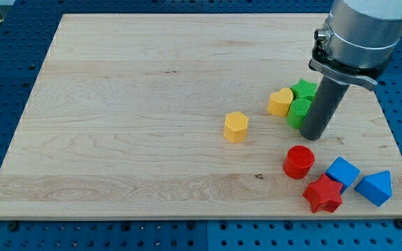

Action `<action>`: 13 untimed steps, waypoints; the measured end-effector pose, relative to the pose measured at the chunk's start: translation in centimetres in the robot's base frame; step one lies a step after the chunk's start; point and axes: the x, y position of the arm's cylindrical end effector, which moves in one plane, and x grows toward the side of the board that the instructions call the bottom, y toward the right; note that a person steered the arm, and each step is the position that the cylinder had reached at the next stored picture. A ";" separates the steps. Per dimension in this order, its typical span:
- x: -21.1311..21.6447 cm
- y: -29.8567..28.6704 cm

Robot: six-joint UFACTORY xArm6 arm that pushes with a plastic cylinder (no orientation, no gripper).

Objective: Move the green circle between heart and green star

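The arm carries no pincer; it ends in a straight dark rod, so nothing is grasped or released. My tip [315,136] stands on the wooden board [138,104] at the view's right, directly against the right side of the green circle [299,111].

Position of the task blocks:
- The green circle lies between the yellow heart [280,102] on its left and the rod on its right. It appears to touch the heart.
- The green star [303,89] sits just above the green circle, toward the view's top, and appears to touch it. Its right part is hidden by the rod.
- The three blocks form one tight cluster. The circle sits at the cluster's lower right, below the star and to the right of the heart.

Surrounding blocks:
- A yellow hexagon [236,127] stands alone to the left of the cluster, well apart from it.
- A red cylinder [299,162] lies below my tip, near but not touching it.
- A red star [323,194] lies below and to the right of the red cylinder, close to it.
- A blue cube [343,173] sits just beside the red star.
- A blue triangle [375,187] sits at the far right, near the board's lower right corner.

Obstructions: the rod and the silver arm housing [361,31] cover the area to the right of the green circle and part of the green star.
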 end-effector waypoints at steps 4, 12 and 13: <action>-1.9 -5.7; 0.5 4.2; -1.2 4.2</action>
